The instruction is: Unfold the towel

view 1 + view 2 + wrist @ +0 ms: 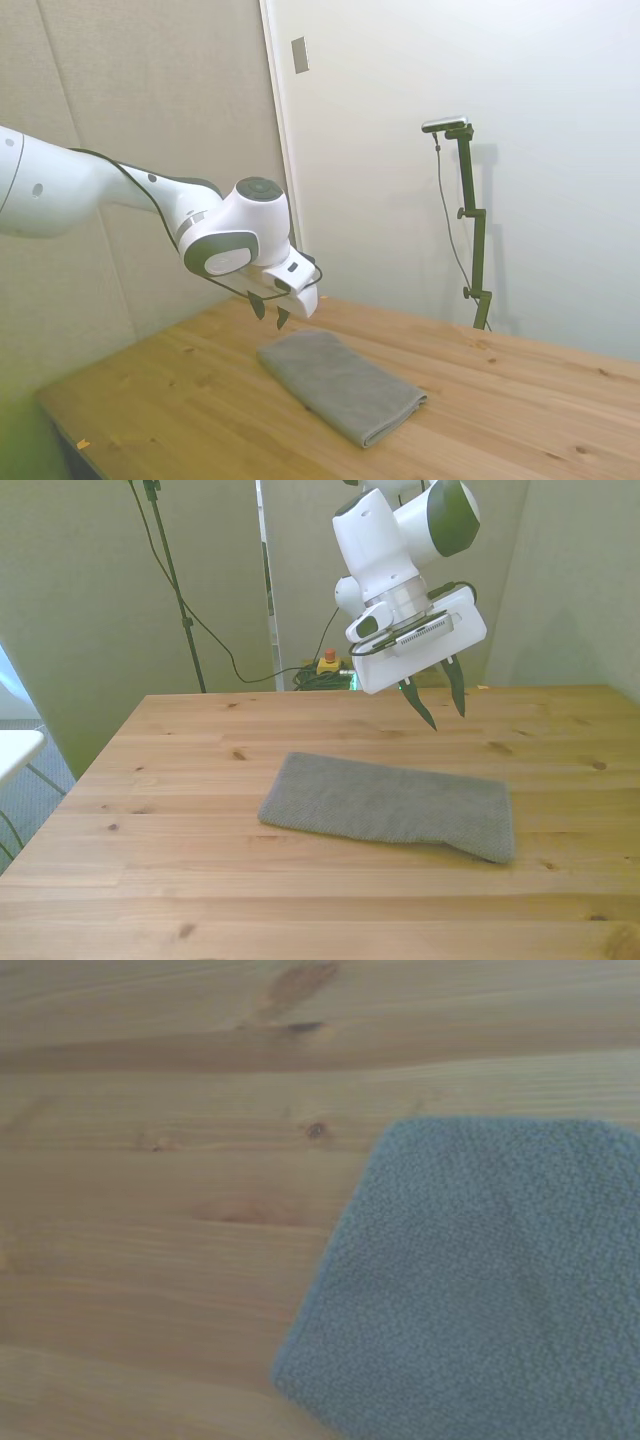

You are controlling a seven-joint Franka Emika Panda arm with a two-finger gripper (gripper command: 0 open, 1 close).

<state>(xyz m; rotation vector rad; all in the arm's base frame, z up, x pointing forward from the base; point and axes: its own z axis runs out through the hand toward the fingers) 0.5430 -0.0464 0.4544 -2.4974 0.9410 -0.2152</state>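
The towel (390, 807) lies folded flat near the middle of the wooden table (150, 880), its long axis running across the front view, with doubled layers visible at its end on the front view's left. The wrist view shows one rounded corner of the towel (480, 1290) on bare planks. The gripper (440, 694) hangs in the air above the table, just beyond the towel's far edge, touching nothing. Its jaws are spread apart and empty, fingertips pointing down.
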